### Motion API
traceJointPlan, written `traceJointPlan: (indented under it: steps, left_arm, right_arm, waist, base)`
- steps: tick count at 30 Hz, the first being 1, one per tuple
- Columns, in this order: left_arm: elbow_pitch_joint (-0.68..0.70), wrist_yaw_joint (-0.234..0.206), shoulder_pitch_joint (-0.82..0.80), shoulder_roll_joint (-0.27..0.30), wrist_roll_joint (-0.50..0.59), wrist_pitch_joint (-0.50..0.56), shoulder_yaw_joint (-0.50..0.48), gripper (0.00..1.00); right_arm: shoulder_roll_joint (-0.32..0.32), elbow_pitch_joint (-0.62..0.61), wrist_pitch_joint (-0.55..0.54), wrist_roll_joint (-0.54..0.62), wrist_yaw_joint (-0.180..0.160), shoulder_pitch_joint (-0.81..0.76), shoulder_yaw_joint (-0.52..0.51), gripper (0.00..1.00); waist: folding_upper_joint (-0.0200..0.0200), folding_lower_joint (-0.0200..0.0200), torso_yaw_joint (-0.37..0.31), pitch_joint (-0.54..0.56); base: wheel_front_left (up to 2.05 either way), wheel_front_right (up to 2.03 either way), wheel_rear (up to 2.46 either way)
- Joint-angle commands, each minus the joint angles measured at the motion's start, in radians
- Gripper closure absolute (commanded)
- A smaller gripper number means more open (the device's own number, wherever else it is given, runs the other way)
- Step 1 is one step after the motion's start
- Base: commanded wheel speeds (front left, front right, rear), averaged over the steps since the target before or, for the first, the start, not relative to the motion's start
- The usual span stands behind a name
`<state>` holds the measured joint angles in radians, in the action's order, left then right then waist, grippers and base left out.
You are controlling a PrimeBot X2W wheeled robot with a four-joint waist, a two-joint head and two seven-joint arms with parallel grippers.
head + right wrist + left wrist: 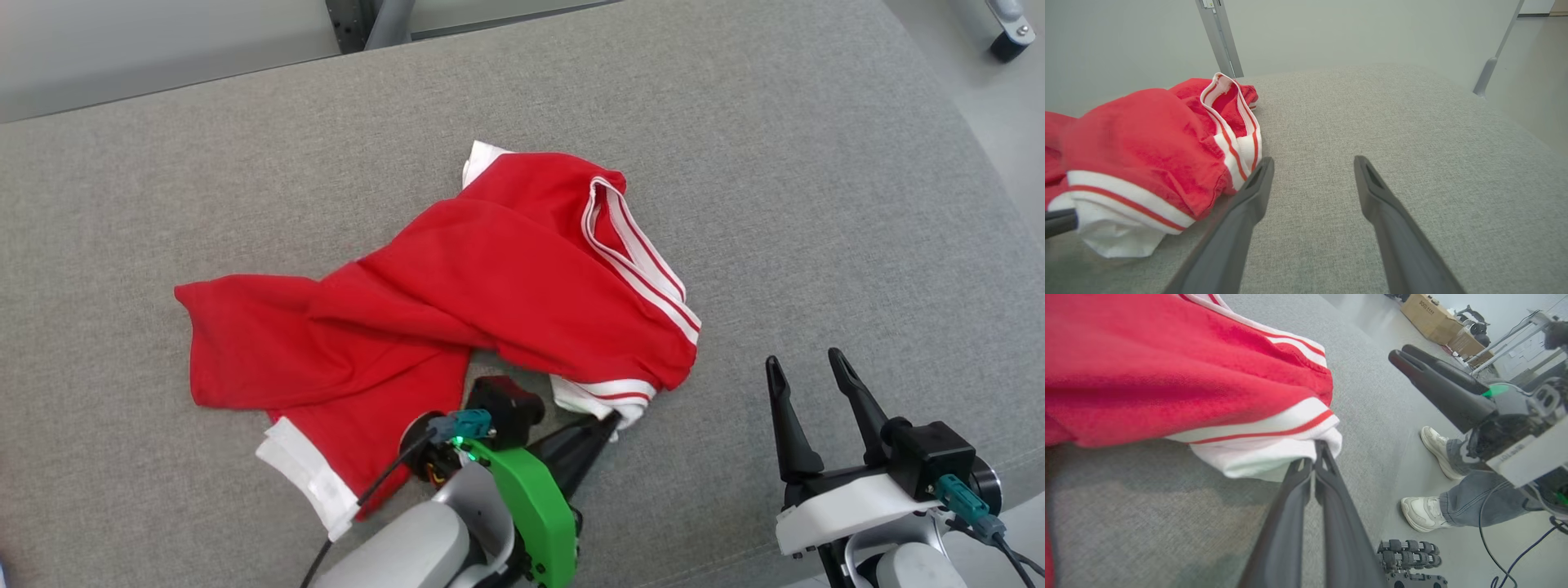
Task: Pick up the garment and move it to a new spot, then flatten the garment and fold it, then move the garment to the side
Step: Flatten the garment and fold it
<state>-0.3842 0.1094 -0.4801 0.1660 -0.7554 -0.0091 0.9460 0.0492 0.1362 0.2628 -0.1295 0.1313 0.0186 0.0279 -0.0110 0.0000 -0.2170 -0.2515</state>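
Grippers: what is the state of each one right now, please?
Left gripper: jaws closed on the white hem of the red garment.
Right gripper: jaws open, holding nothing.

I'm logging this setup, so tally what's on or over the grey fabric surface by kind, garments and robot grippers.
red fabric garment with white striped trim: 1
dark two-fingered grippers: 2 (left gripper shut on the garment's white cuff, right gripper open)
Total: 3

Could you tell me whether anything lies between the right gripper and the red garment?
Nothing visible does: only bare grey surface separates the open right gripper from the garment, whose white hem the left gripper pinches.
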Motion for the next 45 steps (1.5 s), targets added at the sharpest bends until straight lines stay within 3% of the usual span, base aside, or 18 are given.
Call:
traceJointPlan:
  steps: [1,10,14,19,22,25,26,27,28,32,37,44,45]
  left_arm:
    - [0.132,-0.037,0.039,0.021,-0.021,0.074,0.02,1.0]
    - [0.422,-0.118,0.101,0.034,-0.081,0.176,0.023,1.0]
    - [0.506,-0.17,0.124,-0.04,-0.202,0.171,-0.065,1.0]
    - [0.444,-0.273,0.111,-0.108,-0.397,0.126,-0.198,1.0]
    - [0.291,-0.333,0.087,-0.108,-0.386,0.114,-0.203,1.0]
    - [0.135,-0.355,0.074,-0.095,-0.353,0.098,-0.187,1.0]
    - [0.093,-0.353,0.066,-0.083,-0.325,0.087,-0.177,0.82]
    - [0.066,-0.346,0.061,-0.075,-0.306,0.072,-0.168,0.27]
    - [0.047,-0.336,0.068,-0.077,-0.311,0.064,-0.164,0.0]
    - [0.042,-0.294,0.108,-0.055,-0.323,0.048,-0.17,0.0]
    - [0.147,-0.272,0.158,0.001,-0.307,0.043,-0.151,0.0]
    - [0.383,-0.31,0.242,0.136,-0.213,-0.026,-0.148,0.0]
    - [0.395,-0.331,0.254,0.157,-0.184,-0.051,-0.156,0.0]
  right_arm:
    - [0.002,0.003,0.003,-0.013,-0.001,-0.006,0.002,0.0]
    - [0.002,0.003,0.003,-0.018,-0.001,0.003,-0.002,0.0]
    - [0.003,0.005,0.003,-0.014,-0.001,0.002,-0.011,0.0]
    - [0.002,0.008,0.003,-0.023,-0.001,0.022,0.001,0.0]
    - [0.002,0.009,0.003,-0.03,-0.001,0.028,0.012,0.0]
    - [0.003,0.012,0.003,-0.038,-0.001,0.026,0.016,0.0]
    - [0.003,0.013,0.003,-0.04,-0.001,0.023,0.013,0.0]
    - [0.002,0.013,0.003,-0.042,-0.001,0.02,0.012,0.0]
    - [0.002,0.014,0.003,-0.043,-0.001,0.017,0.009,0.0]
    - [0.002,0.015,0.003,-0.043,-0.001,0.006,0.001,0.0]
    - [0.002,0.018,0.003,-0.033,-0.001,-0.009,-0.007,0.0]
    - [0.003,-0.001,0.003,0.015,-0.001,-0.023,-0.031,0.0]
    - [0.003,-0.005,0.003,0.021,-0.001,-0.029,-0.038,0.0]
  waist:
    - [0.011,0.0,0.001,0.001]
    - [0.011,0.0,-0.017,-0.017]
    - [0.011,0.0,-0.02,-0.022]
    - [0.011,0.0,-0.037,-0.026]
    - [0.011,0.0,-0.052,-0.029]
    - [0.011,0.0,-0.067,-0.036]
    - [0.011,0.0,-0.071,-0.038]
    - [0.011,0.0,-0.074,-0.039]
    - [0.011,0.0,-0.076,-0.04]
    - [0.011,0.0,-0.075,-0.039]
    - [0.011,0.0,-0.053,-0.02]
    - [0.011,0.0,0.002,0.032]
    - [0.011,0.0,0.012,0.039]
  base:
    - [0.0,0.0,0.0]
    - [0.0,0.0,0.0]
    - [0.0,0.0,0.0]
    - [0.0,0.0,0.0]
    - [0.0,0.0,0.0]
    - [0.0,0.0,0.0]
    - [0.0,0.0,0.0]
    - [0.0,0.0,0.0]
    - [0.0,0.0,0.0]
    - [0.0,0.0,0.0]
    - [0.0,0.0,0.0]
    - [0.0,0.0,0.0]
    - [0.0,0.0,0.0]
